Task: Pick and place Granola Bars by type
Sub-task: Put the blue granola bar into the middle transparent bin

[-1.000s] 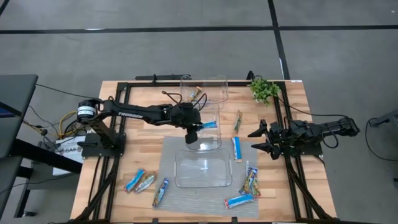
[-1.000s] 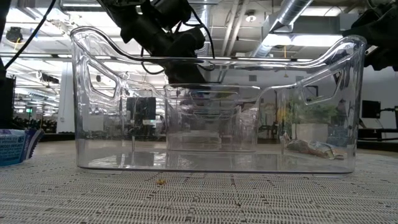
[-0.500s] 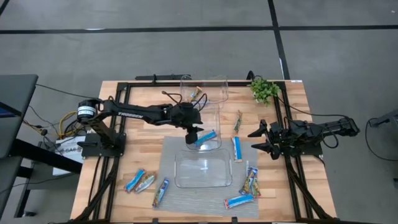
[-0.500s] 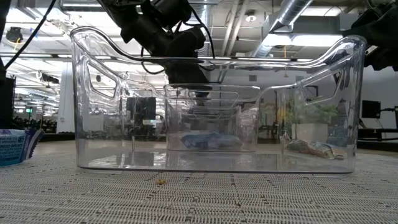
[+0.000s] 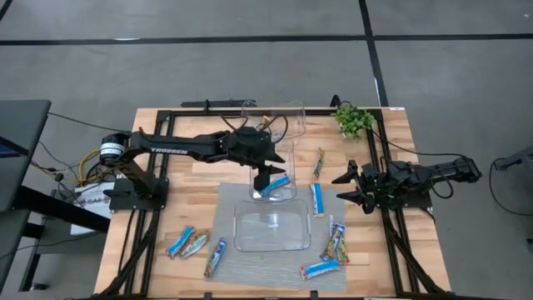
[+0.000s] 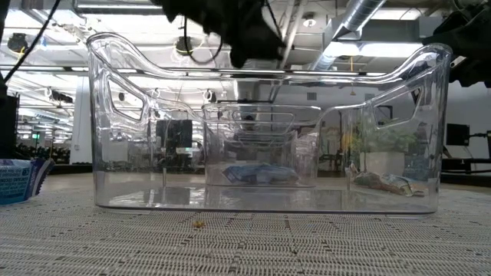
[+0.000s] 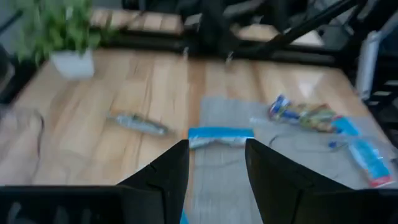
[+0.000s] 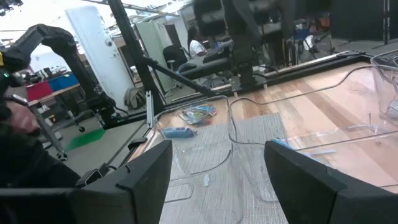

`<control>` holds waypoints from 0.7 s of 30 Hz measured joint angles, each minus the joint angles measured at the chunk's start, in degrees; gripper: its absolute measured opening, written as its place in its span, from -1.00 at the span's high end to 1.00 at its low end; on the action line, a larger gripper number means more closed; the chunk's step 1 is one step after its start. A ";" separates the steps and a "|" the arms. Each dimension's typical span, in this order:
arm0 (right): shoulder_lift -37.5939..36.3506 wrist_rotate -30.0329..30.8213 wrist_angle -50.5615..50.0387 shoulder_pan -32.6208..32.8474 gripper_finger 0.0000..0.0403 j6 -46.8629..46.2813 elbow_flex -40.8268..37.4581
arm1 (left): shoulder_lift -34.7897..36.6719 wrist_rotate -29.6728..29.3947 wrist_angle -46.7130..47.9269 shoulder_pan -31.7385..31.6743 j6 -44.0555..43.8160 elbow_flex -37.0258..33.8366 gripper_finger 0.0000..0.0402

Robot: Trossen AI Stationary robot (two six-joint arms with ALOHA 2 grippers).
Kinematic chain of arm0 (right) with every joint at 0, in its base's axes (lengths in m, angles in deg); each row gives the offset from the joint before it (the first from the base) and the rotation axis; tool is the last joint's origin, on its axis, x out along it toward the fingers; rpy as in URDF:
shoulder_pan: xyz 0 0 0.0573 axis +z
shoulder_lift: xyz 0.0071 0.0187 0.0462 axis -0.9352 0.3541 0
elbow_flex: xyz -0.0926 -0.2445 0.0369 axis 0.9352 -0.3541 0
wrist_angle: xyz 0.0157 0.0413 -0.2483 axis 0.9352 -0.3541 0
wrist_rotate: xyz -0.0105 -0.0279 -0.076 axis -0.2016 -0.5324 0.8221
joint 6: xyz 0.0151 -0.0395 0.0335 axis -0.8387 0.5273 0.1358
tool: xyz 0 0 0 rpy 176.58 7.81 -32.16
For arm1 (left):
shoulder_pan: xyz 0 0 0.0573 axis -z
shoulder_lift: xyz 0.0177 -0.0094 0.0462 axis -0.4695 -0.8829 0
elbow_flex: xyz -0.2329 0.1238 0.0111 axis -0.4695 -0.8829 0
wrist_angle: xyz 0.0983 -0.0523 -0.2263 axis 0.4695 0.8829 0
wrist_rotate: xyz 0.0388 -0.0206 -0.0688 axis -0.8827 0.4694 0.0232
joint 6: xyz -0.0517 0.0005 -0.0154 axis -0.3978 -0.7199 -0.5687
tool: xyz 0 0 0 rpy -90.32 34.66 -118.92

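High view first: I see the wooden table [image 5: 187, 212] with a grey mat [image 5: 226, 260] at its front centre. Three clear bins sit in a line: the largest one [image 5: 272, 230] on the mat, a middle bin [image 5: 275, 171] behind it, and a far bin [image 5: 274, 119] at the back edge. My left arm [image 5: 179, 147] reaches across from the left side, and the left gripper [image 5: 265, 177] hangs over the middle bin with its fingers partly open and nothing between them. The right arm [image 5: 416, 177] waits at the right edge, and the right gripper [image 5: 348, 187] points inward, its fingers apart and empty. A small green plant [image 5: 354, 120] stands at the back right corner.

Now the Granola Bars. One blue bar [image 5: 277, 183] lies in the middle bin, just under the left gripper; the low view shows it flat on that bin's floor. Another blue bar [image 5: 316, 199] lies right of the bins, a slim dark-green one [image 5: 318, 163] behind it. A mixed cluster [image 5: 335, 242] lies at the front right, with a blue bar [image 5: 321, 269] nearer the front edge. Three more bars [image 5: 196, 247] lie at the front left.
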 joint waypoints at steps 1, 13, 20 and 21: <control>0.02 -0.02 -0.02 -0.01 -0.24 0.01 -0.02 | 0.45 0.01 -0.88 0.18 0.49 0.98 0.25; 0.02 -0.02 -0.01 -0.02 -0.24 0.01 0.00 | 7.76 1.83 -0.72 3.49 0.50 6.76 0.25; 0.00 -0.02 0.00 -0.02 -0.24 0.00 -0.02 | 10.12 4.53 8.16 8.96 0.18 6.71 0.25; 0.02 -0.02 0.00 0.00 -0.24 0.02 -0.02 | 10.36 4.80 9.22 10.31 0.38 6.71 0.25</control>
